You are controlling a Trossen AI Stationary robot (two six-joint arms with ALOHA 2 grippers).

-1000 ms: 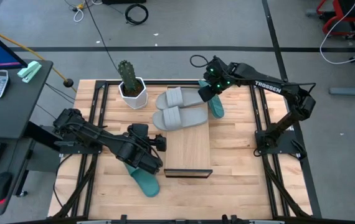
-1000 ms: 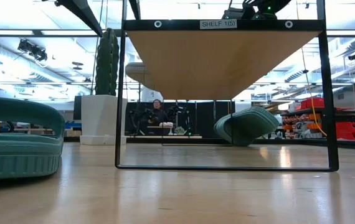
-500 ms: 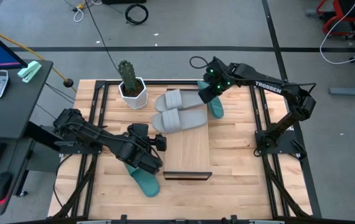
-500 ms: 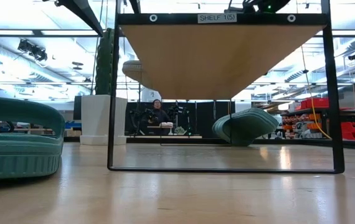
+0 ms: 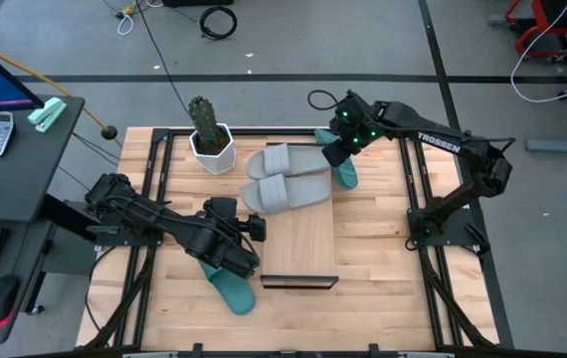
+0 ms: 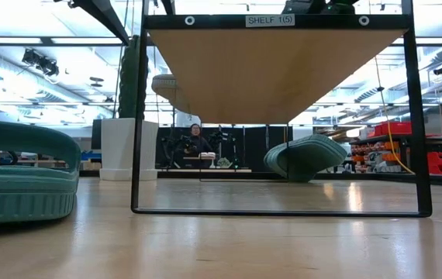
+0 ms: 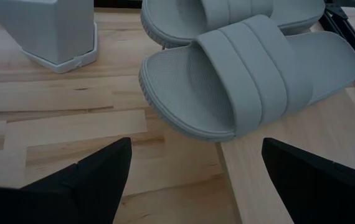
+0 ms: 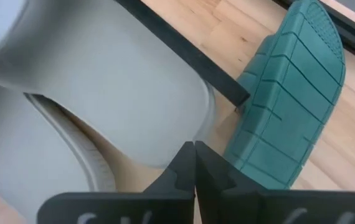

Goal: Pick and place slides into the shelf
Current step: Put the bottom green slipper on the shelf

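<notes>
Table (image 5: 373, 234): butcher-block top carrying everything below. Shelf (image 5: 301, 239): long light-wood board with black end frames, used here as the landmark, lying along the table's middle; its near end frame fills the low view (image 6: 281, 116). Right arm reaches to the shelf's far end; left arm lies low on the shelf's left side. White planter with cactus (image 5: 211, 139) stands off the shelf's far-left corner. Two grey slides (image 5: 285, 177) lie side by side across the shelf's far end, their toes overhanging its left edge; the left wrist view shows the nearer one (image 7: 252, 74) resting partly on the board. One teal slide (image 5: 344, 169) sits just off the shelf's far-right corner, tipped up on edge with ribbed sole showing (image 8: 286, 99), beside the frame bar. Second teal slide (image 5: 232, 290) lies on the table left of the shelf's near end, partly under the left arm. Right pincer (image 5: 337, 151): fingers pressed together, empty, above the shelf's far-right corner. Left pincer (image 5: 256, 231): fingers spread wide, empty, just left of the shelf, pointing at the grey slides.
</notes>
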